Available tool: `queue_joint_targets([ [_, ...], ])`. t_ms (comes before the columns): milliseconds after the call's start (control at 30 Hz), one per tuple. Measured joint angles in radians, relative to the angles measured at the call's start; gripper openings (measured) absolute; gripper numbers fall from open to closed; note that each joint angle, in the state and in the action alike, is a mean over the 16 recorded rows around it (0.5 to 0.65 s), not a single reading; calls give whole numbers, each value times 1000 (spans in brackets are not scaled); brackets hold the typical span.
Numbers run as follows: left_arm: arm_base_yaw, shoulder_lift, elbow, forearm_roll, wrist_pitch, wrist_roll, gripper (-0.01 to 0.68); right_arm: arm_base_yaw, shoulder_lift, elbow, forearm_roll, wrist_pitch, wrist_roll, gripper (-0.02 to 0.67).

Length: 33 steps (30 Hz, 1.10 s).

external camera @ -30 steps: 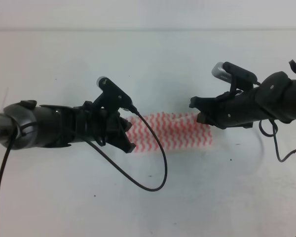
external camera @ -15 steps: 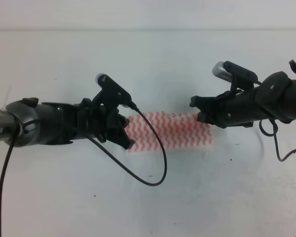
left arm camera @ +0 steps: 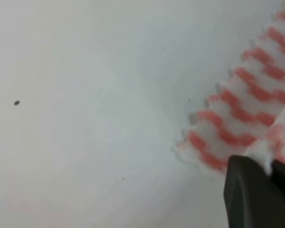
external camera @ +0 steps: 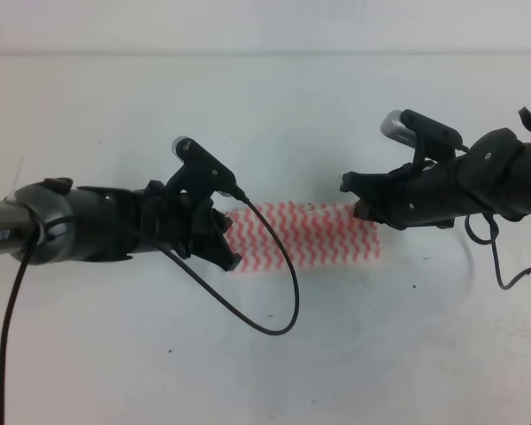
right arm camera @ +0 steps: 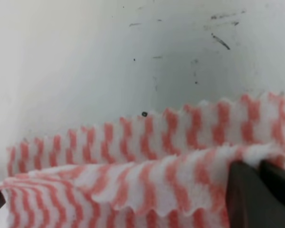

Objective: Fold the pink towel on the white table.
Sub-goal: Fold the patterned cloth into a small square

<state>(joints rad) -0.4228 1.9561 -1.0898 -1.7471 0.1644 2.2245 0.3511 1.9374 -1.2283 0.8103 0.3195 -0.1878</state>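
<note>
Nearest us in the high view, bare table (external camera: 265, 372) with a few dark specks and a looping black cable. Beyond that, across the middle, the towel (external camera: 310, 235) lies as a narrow striped band running left to right, already doubled over along its length. We reach in from both sides, one arm at each end of the band.

Our left gripper (external camera: 219, 243) sits over the towel's left end. In the left wrist view its dark fingers (left arm camera: 249, 190) are pressed together on a fold of towel (left arm camera: 237, 118) at the corner, with the corner's frayed edge resting on the table (left arm camera: 85, 95) just beside them.

Our right gripper (external camera: 365, 208) is at the towel's right end. In the right wrist view its fingers (right arm camera: 254, 194) are closed on the upper layer of towel (right arm camera: 133, 185), which is lifted slightly above the lower layer lying flat behind it.

The risk, as we judge it, is that each grip holds only a thin edge of cloth. If the two arms move unevenly, or pull apart, the fabric could slip from one pinch, or the layers could slide so the edges no longer line up. The right gripper may hold only the top layer, which would undo the fold.

Farther back there is only plain table to the far edge.
</note>
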Motion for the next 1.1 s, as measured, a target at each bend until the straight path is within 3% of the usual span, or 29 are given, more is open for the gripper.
queue_joint_targets([
  [1100,0,1,-27,0,-8,43,21,-1,-3,0,0,2,1,-17],
])
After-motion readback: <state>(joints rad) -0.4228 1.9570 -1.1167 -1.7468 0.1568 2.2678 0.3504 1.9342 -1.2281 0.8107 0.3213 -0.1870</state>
